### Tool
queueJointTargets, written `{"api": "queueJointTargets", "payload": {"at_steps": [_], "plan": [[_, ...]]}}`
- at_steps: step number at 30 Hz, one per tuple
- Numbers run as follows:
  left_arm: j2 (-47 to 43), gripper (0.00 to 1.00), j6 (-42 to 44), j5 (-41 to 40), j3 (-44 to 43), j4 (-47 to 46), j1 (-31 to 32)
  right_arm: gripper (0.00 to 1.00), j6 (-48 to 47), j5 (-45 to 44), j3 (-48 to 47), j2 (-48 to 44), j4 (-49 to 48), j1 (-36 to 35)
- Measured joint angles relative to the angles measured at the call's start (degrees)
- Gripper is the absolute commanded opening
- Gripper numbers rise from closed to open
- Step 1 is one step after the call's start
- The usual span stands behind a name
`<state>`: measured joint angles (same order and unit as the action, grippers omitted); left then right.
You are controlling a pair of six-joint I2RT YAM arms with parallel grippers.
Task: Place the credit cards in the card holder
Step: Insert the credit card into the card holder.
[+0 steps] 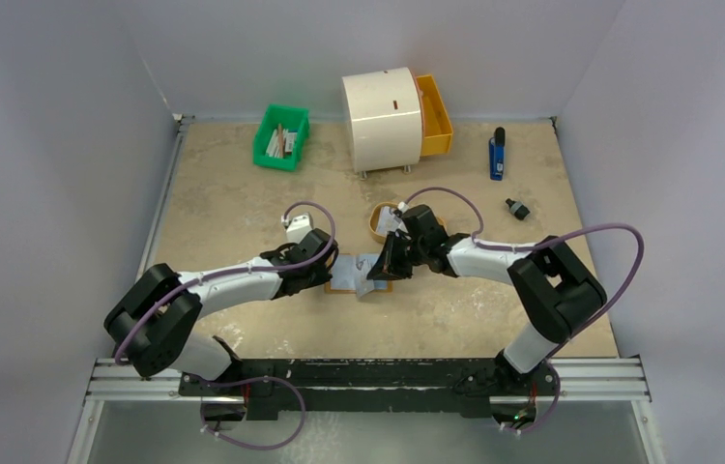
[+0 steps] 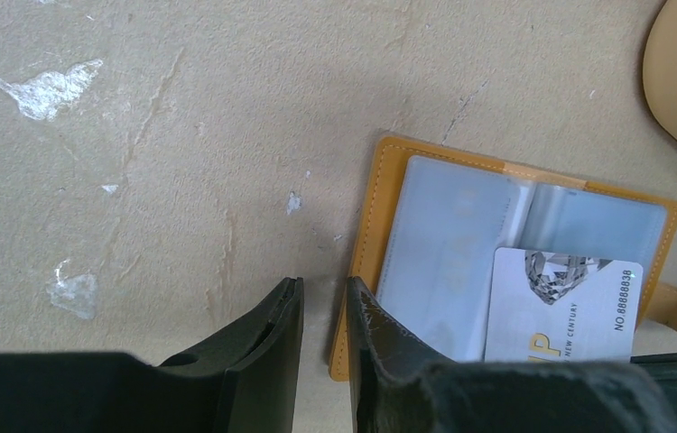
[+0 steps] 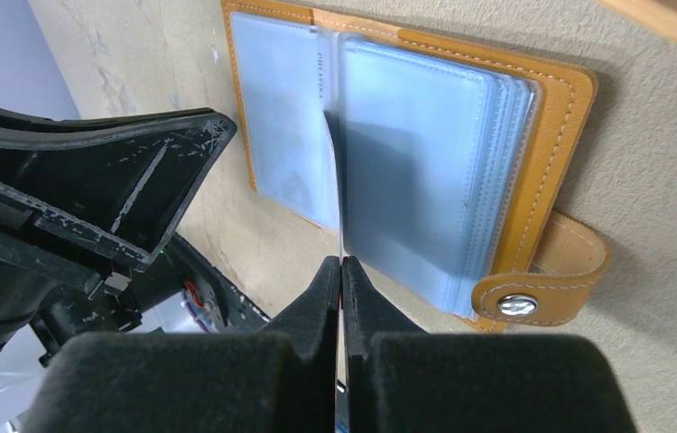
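- Your R gripper (image 3: 342, 271): fingers pinched tight on a credit card (image 2: 561, 307), gripped by its near edge. In the R wrist view you see the card edge-on, standing up against the clear sleeves.
- Card holder (image 3: 542, 135): lies open on the table (image 2: 136, 162), mid-workspace btw your two grippers and just in front of the oval orange tray (image 1: 375, 224). Its snap strap (image 3: 533, 289) sticks out at one side.
- Your L gripper (image 2: 324, 289): fingers only a narrow gap apart, nothing btw them. One finger is over the holder's orange edge, the other over bare table.
- The card's far end overlaps the sleeve pages; can't tell if it's inside a pocket.
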<state>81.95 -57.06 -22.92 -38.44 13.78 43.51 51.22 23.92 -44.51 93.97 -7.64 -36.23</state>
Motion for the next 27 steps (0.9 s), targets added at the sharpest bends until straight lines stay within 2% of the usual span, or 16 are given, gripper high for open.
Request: {"api": "queueJointTargets", "payload": {"at_steps": [27], "plan": [[1.75, 0.22, -0.42, 1.25, 0.11, -2.19, 0.0, 0.0, -0.22, 0.92, 0.81, 0.52, -2.89, 0.04]]}}
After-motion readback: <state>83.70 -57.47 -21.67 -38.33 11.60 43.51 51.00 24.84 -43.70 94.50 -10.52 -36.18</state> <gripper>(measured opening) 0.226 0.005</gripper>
